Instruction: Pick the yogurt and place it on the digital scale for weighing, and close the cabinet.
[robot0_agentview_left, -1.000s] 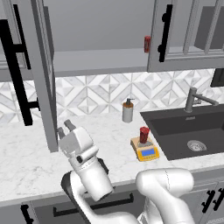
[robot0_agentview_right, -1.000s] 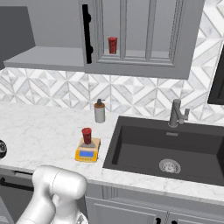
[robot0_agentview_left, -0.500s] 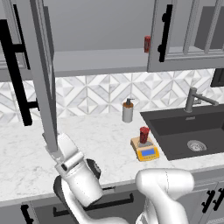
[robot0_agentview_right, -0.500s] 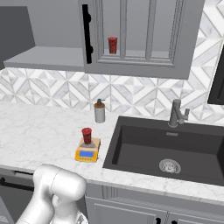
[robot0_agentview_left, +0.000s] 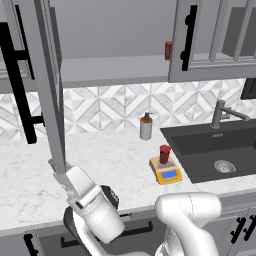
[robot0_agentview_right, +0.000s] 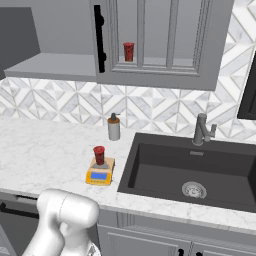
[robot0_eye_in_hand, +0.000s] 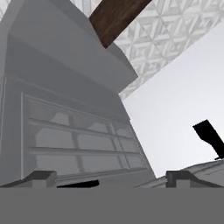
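The yogurt (robot0_agentview_left: 164, 154) (robot0_agentview_right: 99, 155), a small red cup, stands upright on the yellow digital scale (robot0_agentview_left: 167, 174) (robot0_agentview_right: 99, 174) beside the sink. The grey wall cabinet (robot0_agentview_right: 160, 45) has its left door (robot0_agentview_left: 47, 85) swung out, seen almost edge-on with its black bar handle (robot0_agentview_left: 17, 85). My gripper (robot0_agentview_left: 61, 174) is low at the left, right at that door's lower corner. In the hand view the gripper (robot0_eye_in_hand: 111, 179) is open, nothing sits between its fingertips (robot0_eye_in_hand: 41, 177), and the door's panelled face rises just ahead.
A second red cup (robot0_agentview_left: 168, 50) (robot0_agentview_right: 129, 51) stands on the cabinet shelf. A grey soap dispenser (robot0_agentview_left: 146, 127) (robot0_agentview_right: 114, 128) is by the backsplash. The dark sink (robot0_agentview_right: 190, 167) and faucet (robot0_agentview_left: 222, 112) (robot0_agentview_right: 201, 129) lie right of the scale. Grey drawers run under the counter.
My hand has dropped and turned, bringing the fingers under the open door's lower corner. The yogurt and the scale have stayed where they were.
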